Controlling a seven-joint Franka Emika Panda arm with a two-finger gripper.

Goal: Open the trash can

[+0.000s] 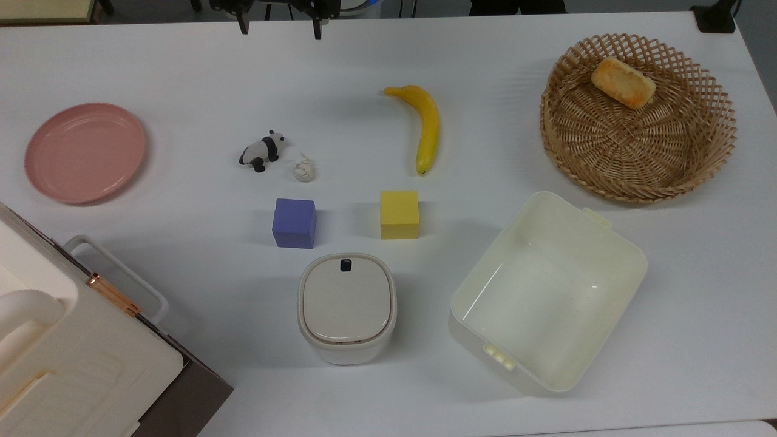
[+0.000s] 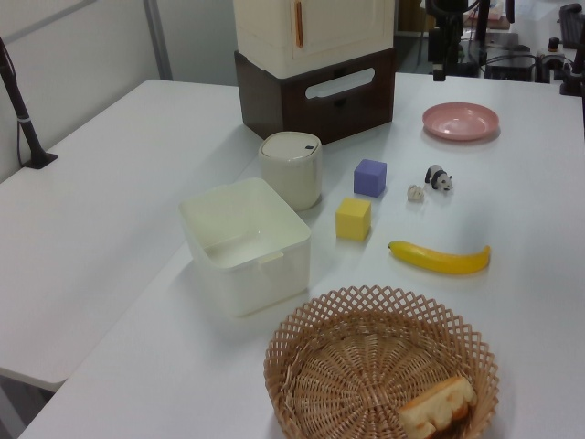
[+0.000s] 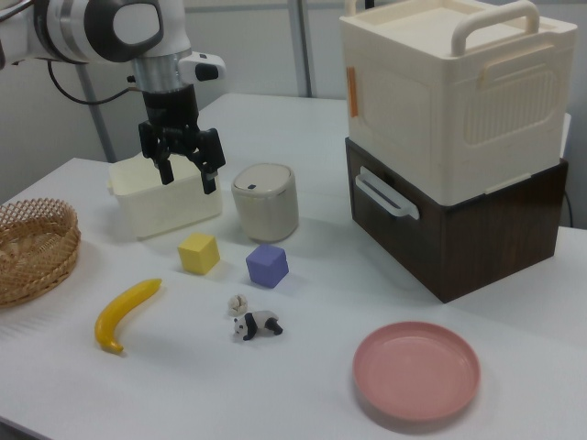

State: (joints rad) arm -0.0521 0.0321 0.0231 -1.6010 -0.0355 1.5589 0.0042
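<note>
While the top view cuts the robot's black two-finger hand [image 1: 278, 27] off at the upper edge, leaving two dark fingertips above the white desk [image 1: 182, 73], the right view shows the hand [image 3: 186, 176] whole, pointing down with its fingers spread apart and nothing between them. Much of the big white case with a copper latch [image 1: 73, 340] runs off the top view's lower left corner. The small cream-white rounded-square trash can [image 1: 346, 308] stands upright on the desk with its beige lid down flat and the small black button [image 1: 346, 264] on the lid's edge nearest the cubes. In the right view the trash can [image 3: 265, 202] sits just to the right of the hand and lower, clearly apart from it. A purple cube [image 1: 294, 223] and a yellow cube [image 1: 399, 214] stand near the trash can. The lidless cream rectangular tub [image 1: 619, 255] beside it has nothing inside, whereas the round woven wicker basket [image 1: 564, 145] holds a golden piece of bread [image 1: 623, 82] against its rim.
</note>
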